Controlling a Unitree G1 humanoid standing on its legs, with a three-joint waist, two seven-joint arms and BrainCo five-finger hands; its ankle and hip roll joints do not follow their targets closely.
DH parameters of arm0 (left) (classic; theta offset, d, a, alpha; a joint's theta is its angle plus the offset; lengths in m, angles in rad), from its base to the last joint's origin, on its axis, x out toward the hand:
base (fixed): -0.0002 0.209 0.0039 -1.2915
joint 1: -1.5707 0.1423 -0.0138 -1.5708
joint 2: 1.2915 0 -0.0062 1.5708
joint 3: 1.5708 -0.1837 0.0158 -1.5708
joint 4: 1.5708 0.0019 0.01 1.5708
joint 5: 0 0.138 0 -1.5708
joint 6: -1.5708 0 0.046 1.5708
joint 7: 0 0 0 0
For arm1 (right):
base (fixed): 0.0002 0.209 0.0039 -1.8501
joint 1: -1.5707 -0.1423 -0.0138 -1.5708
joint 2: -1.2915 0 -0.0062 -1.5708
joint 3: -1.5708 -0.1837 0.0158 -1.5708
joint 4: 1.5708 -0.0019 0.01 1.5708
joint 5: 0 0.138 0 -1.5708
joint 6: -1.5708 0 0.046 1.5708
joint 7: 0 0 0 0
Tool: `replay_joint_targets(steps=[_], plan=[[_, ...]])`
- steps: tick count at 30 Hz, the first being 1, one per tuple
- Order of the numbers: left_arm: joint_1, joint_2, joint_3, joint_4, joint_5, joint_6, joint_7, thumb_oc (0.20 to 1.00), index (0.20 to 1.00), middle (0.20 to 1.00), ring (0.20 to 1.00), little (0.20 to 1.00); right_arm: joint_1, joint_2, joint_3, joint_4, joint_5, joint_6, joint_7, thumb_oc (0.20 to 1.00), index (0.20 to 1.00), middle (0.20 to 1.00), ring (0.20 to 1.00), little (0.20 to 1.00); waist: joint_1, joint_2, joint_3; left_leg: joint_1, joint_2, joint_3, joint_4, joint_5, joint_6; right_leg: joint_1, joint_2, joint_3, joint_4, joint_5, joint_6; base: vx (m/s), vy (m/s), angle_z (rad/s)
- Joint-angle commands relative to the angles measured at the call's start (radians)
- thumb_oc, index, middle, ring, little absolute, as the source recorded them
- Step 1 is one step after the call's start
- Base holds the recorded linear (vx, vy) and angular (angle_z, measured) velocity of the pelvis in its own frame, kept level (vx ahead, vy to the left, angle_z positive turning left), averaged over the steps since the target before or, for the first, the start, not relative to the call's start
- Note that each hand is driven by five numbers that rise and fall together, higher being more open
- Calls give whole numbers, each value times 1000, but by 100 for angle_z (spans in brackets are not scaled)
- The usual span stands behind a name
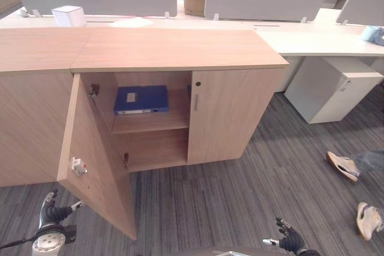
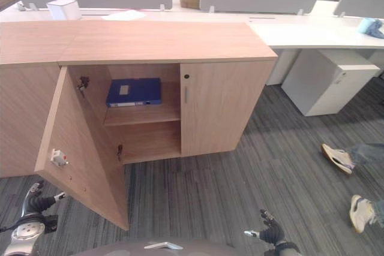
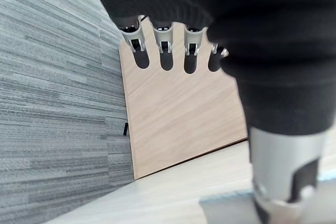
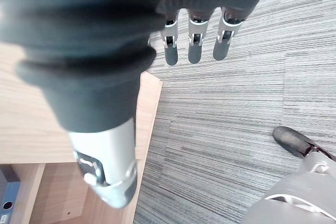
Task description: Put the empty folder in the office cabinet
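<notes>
Left hand [image 3: 173, 40]: fingers hanging straight and relaxed, gripping nothing, low beside the open cabinet door [image 1: 99, 160]. Right hand [image 4: 194, 40]: fingers likewise extended and loose, empty, pointing down over the grey carpet [image 1: 252, 190]. Both hands are sitting at the bottom edge of the head views, arms lowered at the sides, only the right one well apart from the cabinet [image 1: 180, 49].

The blue folder [image 1: 141, 99] is lying flat on the upper shelf [image 1: 156, 123] inside the left compartment, resting on the board, apart from both hands. Placement is looking done. The left door is standing wide open; closing it may be what is remaining, if required. A person's shoes [image 1: 343, 166] are showing at the right.
</notes>
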Motion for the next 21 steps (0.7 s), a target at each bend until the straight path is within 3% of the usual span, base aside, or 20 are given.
replay_joint_targets(steps=[1, 2, 4, 10, 19, 21], plan=[[-136, 83, 11, 17, -2, -56, 0, 1000, 1000, 1000, 1000, 1000, -85, -28, -29, -33, -2, -29, -11, 1000, 1000, 1000, 1000, 1000, -22, 2, 9, 35, -17, -5, 1, -58, 41, -42, 30, 27, 19, -1, -15, 13, -4, -17], [-136, 83, 11, 17, -2, -56, 0, 1000, 1000, 1000, 1000, 1000, -85, -28, -29, -33, -2, -29, -11, 1000, 1000, 1000, 1000, 1000, -22, 2, 9, 35, -17, -5, 1, -58, 41, -42, 30, 27, 19, -1, -15, 29, 2, -35], [-224, 75, -42, 42, -22, -60, 4, 1000, 1000, 1000, 1000, 1000, -71, -31, -20, -28, -14, -31, -14, 1000, 1000, 1000, 1000, 1000, -63, 9, -7, 48, -20, 22, 1, -65, 41, -51, 34, 60, 16, 4, -14, 68, -4, -50], [-332, 83, -78, 94, -31, -57, 33, 1000, 1000, 1000, 1000, 1000, -75, -35, -1, -31, -23, -31, -20, 1000, 1000, 1000, 1000, 1000, -107, 17, -20, 60, -28, 50, 1, -76, 45, -68, 38, 98, 14, 12, -9, 52, 4, -41], [-472, 130, -110, 130, -57, -48, 65, 1000, 1000, 1000, 1000, 1000, -73, -46, 13, -30, -32, -30, -27, 1000, 1000, 1000, 1000, 1000, -139, 24, -30, 64, -35, 74, 1, -82, 47, -85, 40, 130, 14, 19, -4, 34, 7, -12], [-536, 178, -111, 176, -62, -38, 82, 1000, 1000, 1000, 1000, 1000, -67, -52, 10, -23, -33, -27, -31, 1000, 1000, 1000, 1000, 1000, -147, 25, -37, 65, -36, 77, 1, -83, 48, -85, 42, 135, 13, 20, -2, 62, 8, 2]])
